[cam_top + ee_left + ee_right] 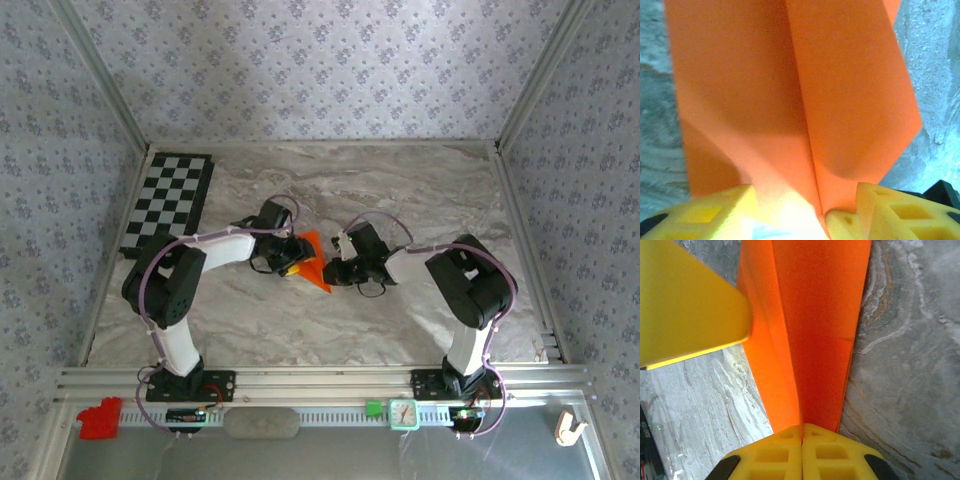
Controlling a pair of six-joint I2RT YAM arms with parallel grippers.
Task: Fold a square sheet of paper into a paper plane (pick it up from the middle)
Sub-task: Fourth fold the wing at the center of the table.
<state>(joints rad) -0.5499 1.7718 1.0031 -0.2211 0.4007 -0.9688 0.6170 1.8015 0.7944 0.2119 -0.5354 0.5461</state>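
The orange paper plane (312,262) rests on the table between both grippers at the table's middle, folded into a narrow pointed shape with a centre crease. My right gripper (336,272) is shut on it: in the right wrist view its yellow fingertips (802,429) meet on the crease of the plane (815,315). My left gripper (291,262) holds its fingers apart in the left wrist view (805,202), with the plane's folded flaps (790,90) running down between them. One left finger (690,305) rests against the plane's side.
A black-and-white checkerboard (170,200) lies at the back left of the marble table (420,190). A small red block (99,418) and a green-and-white device (403,412) sit on the front rail. Metal frame posts border the table.
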